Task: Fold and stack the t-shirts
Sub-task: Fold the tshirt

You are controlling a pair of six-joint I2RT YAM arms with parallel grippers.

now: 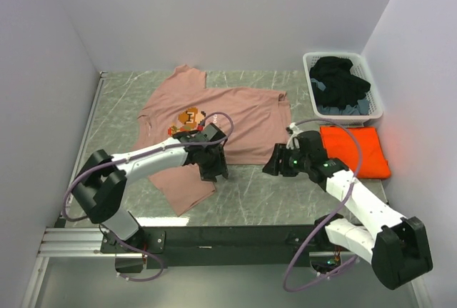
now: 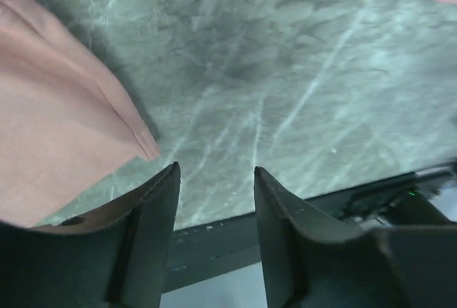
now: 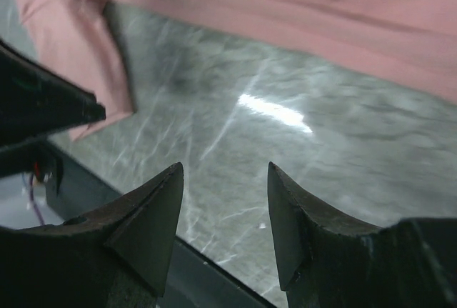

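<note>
Near the desk (image 1: 257, 195) front edge, left pincer (image 1: 213, 170) and right pincer (image 1: 270, 163) gape empty beside one pink tee (image 1: 243, 118). One orange tee (image 1: 357, 152) lies folded.

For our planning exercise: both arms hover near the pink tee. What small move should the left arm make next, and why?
Probably slide the left gripper sideways to the corner of the pink tee and lower it: its jaws stand open over bare table, cloth edge just beside one, nothing gripped.

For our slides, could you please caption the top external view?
Left end effector and right end effector at the spread pink tee; folded orange tee beside basket.
</note>
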